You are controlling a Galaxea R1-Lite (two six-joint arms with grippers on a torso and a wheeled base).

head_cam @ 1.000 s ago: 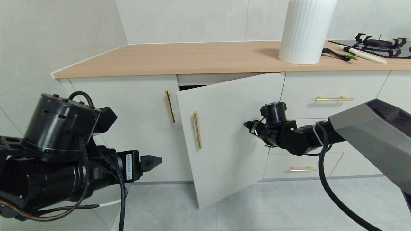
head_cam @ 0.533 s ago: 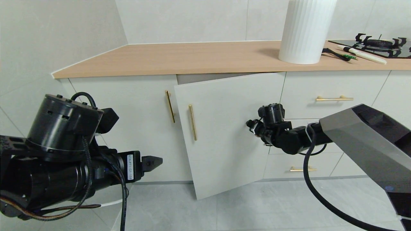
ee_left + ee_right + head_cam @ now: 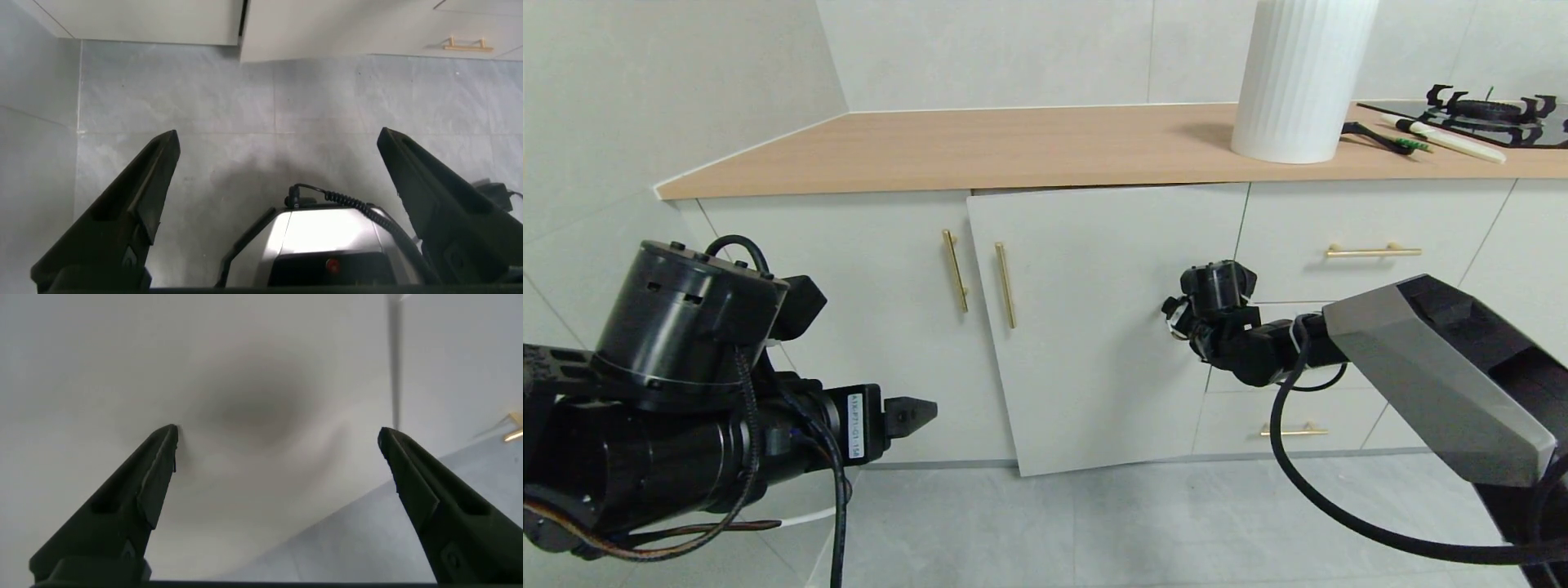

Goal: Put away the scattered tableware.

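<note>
**Right jaws spread on the cabinet door, tableware up on the counter**

Your right gripper (image 3: 1170, 313) is hard up to the face of the white cabinet door (image 3: 1094, 343), well over toward the door's hinge side. From the wrist camera its fingers (image 3: 131, 506) stand wide apart, with only the flat door panel and a soft shadow between them. They grip nothing. You can't tell from here whether the tips actually touch the panel.

The door stands slightly ajar, its lower corner a little proud of the cabinet front. Its gold handle (image 3: 1005, 285) is on the far side of the door from your right jaws, just beside the neighbouring door's handle (image 3: 955, 270).

Your left gripper (image 3: 919, 413) hangs low, well apart from the door and off to the handle side. Its fingers (image 3: 135, 208) are also spread wide and hold nothing, with grey floor tiles (image 3: 245, 106) beyond them. A small white label (image 3: 852, 425) sits just behind those jaws, and its print is small but can partly be made out.

The tableware lies far from both sets of jaws, up on the wooden countertop (image 3: 980, 147) above and beyond your right gripper. A black-handled utensil (image 3: 1368, 135) and a long white utensil (image 3: 1454, 140) lie side by side. They sit between the tall ribbed white vase (image 3: 1303, 77) and the black hob (image 3: 1486, 108). Below them, past your right jaws, runs a drawer front with a gold drawer handle (image 3: 1373, 251).
</note>
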